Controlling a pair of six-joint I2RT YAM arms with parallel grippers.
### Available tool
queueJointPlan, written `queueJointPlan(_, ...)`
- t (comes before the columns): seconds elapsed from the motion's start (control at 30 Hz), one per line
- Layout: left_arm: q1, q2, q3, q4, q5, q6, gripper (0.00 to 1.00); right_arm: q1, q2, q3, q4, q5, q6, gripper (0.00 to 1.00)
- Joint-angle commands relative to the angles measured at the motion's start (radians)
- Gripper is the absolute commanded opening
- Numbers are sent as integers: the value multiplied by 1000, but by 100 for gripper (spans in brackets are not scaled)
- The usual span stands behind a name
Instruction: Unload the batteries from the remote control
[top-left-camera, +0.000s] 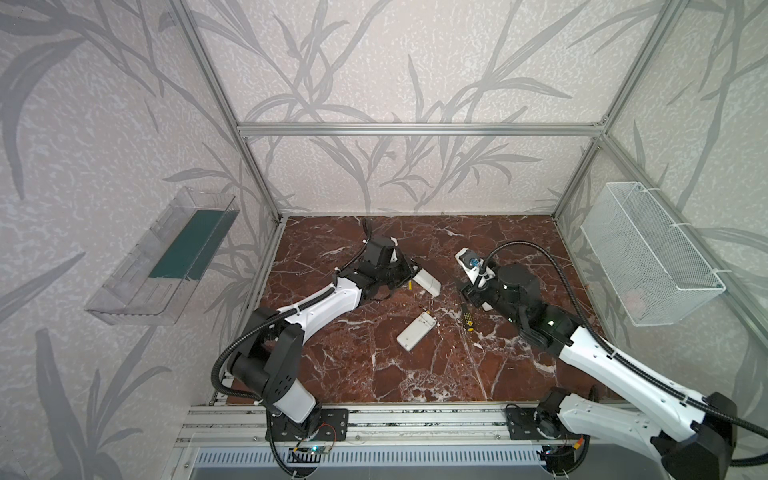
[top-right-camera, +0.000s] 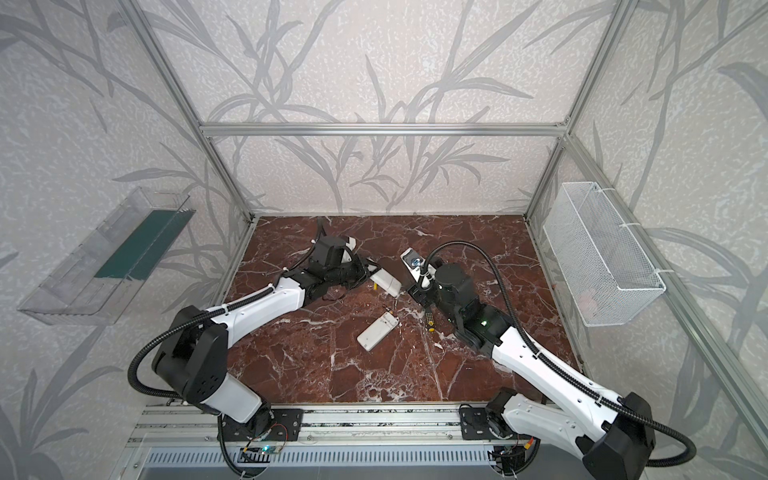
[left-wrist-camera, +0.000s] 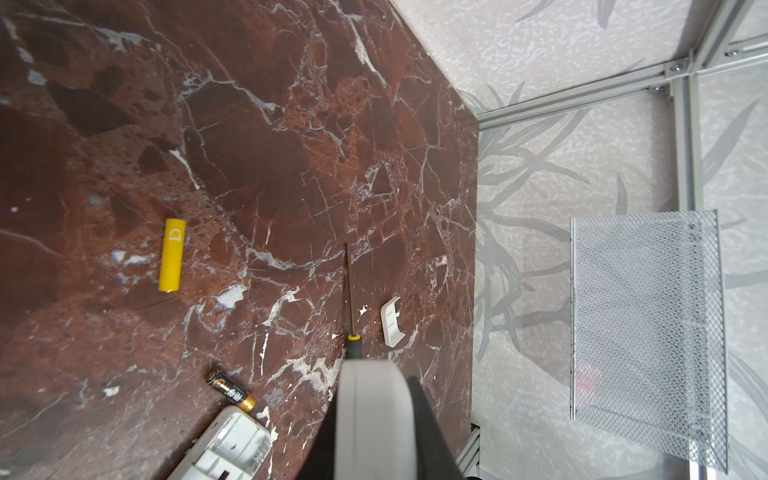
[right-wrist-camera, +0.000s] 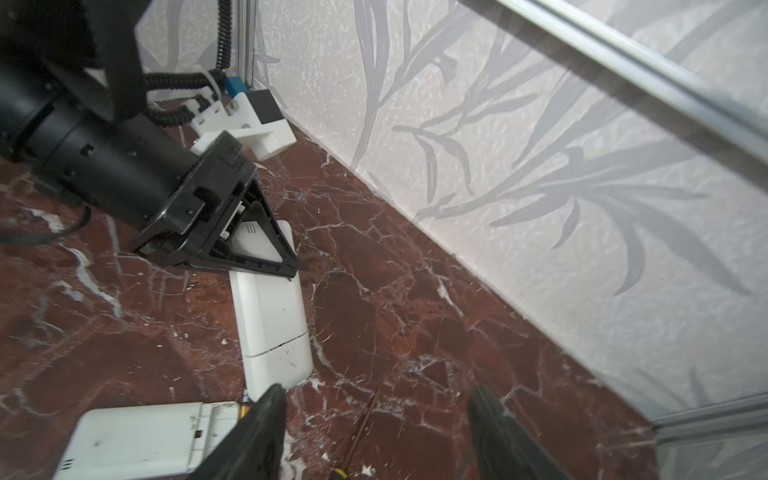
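On the marble table (top-left-camera: 374, 365), my left gripper (top-left-camera: 409, 276) clamps a closed remote (right-wrist-camera: 272, 328), likely steadying it for opening. The right gripper (right-wrist-camera: 376, 399) stands spread, empty, above the screwdriver (top-left-camera: 467, 318). A yellow battery (left-wrist-camera: 171, 255) and black battery (left-wrist-camera: 231, 390) lie loose, unloaded.

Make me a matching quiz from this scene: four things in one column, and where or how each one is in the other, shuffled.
Things:
1 mesh basket
2 clear tray
3 yellow battery
4 right gripper

States:
A open, holding nothing
B hanging at the left
C loose on the marble
D hanging at the right

Pairs: 1-D, 2-B, 3-C, 4-A
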Motion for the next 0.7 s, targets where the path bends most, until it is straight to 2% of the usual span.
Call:
queueJointPlan(0.0, -1, -47, -39, 232, 82, 45, 0, -54, 26, 37, -218, -210, 268, 69)
queueJointPlan(0.17, 0, -73, -106, 372, 108, 72, 0, -176, 78, 15, -186, -433, 548, 69)
queueJointPlan(0.27, -2, -109, -136, 394, 101, 111, 0, -258, 83, -42, -84, -561, 707, 63)
queueJointPlan(0.43, -3, -178, -174, 390, 67, 150, 0, -289, 88, -61, -6, -618, 807, 61)
queueJointPlan(0.67, -10, -219, -219, 453, 56, 128, 0, -292, 140, -73, 156, -715, 953, 61)
